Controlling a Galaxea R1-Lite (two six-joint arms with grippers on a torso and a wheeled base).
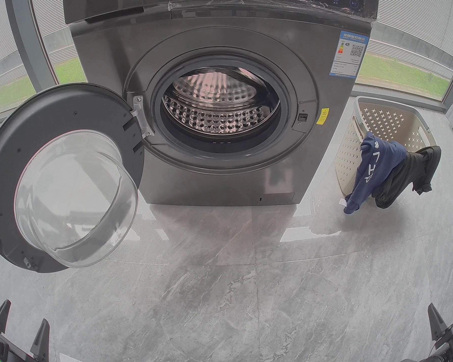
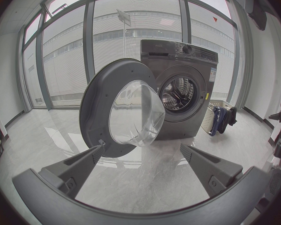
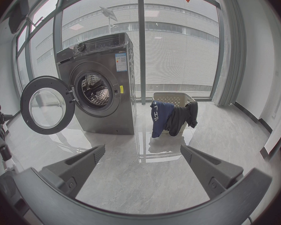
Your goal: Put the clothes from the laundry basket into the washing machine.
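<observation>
Head view: a blue top (image 1: 376, 167) and a dark garment (image 1: 412, 172) hang over the front rim of the basket (image 1: 387, 119), beside the open washing machine (image 1: 105, 51). The cloth looks soft and light, and is likely best pinched at a bunched fold.

Left wrist view: the left gripper (image 2: 142, 147) is wide and empty over a glossy stone floor (image 2: 140, 185).

Right wrist view: the right gripper (image 3: 142, 147) is wide and empty, with tall windows (image 3: 178, 47) behind.

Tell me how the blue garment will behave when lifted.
Likely floppy: the blue garment drapes limp over the laundry basket rim, so it should sag. It touches the dark garment, which may drag along.
</observation>
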